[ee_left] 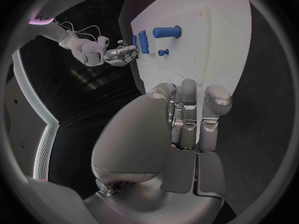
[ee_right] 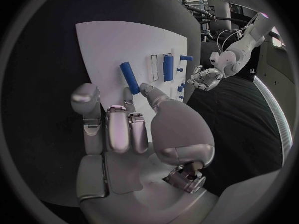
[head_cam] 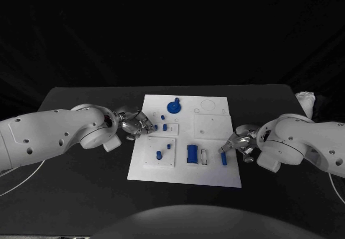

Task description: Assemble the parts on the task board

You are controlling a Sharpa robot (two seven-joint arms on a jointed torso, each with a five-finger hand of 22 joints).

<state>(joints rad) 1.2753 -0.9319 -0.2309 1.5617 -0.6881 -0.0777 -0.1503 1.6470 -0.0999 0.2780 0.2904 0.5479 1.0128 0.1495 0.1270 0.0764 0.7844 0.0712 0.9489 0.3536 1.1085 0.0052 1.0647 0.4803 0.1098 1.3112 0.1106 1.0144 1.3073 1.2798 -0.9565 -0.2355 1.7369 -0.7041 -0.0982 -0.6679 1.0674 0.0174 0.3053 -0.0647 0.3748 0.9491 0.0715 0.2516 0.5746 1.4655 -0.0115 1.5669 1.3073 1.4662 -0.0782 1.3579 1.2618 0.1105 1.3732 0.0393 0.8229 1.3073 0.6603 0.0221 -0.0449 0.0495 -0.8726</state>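
The white task board lies mid-table. On it are a blue round part, small blue pegs, two pegs on a square insert, a thick blue cylinder and a blue bar. My left hand hovers at the board's left edge beside the small pegs; its fingers bend over the board with nothing seen in them. At the board's right edge is my right hand, whose fingertips hold the bar by its end.
A white square insert and a circular outline sit at the board's far right. A narrow slot lies between cylinder and bar. A white object stands at the table's far right corner. Black table surrounds the board.
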